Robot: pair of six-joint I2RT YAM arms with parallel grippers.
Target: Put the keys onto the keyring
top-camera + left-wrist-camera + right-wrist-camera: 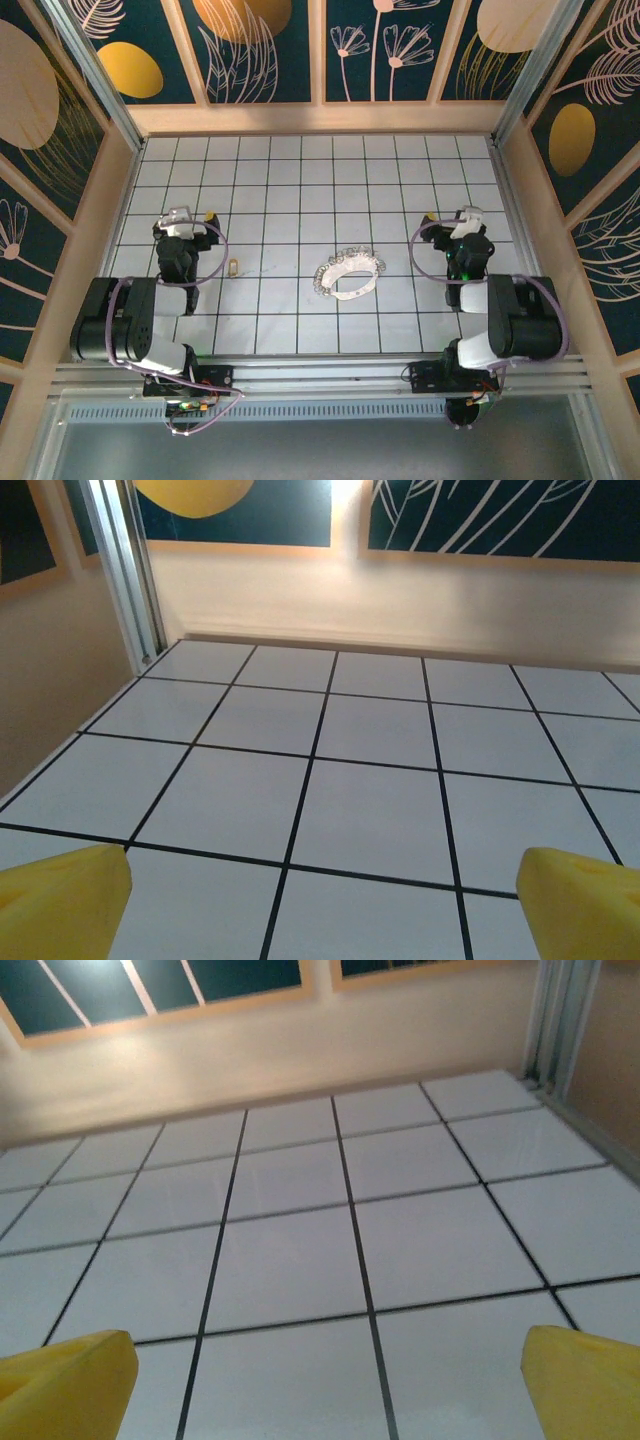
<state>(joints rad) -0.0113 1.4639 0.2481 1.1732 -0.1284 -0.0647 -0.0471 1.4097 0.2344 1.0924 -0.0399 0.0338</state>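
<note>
With left jaws and right jaws spread wide and empty, you seem staged to start: the keyring (348, 275) lies flat between them, the key (233, 267) well left of it, near the left jaws.

The key (233, 267) lies on the table (300, 190), well left of the keyring (349, 274).

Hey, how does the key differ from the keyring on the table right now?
The key is tiny and brass-gold; the keyring is a far larger silvery-white loop. The key lies left of the middle, the keyring just right of it. Both lie flat on the tiled table, apart and ungripped.
</note>
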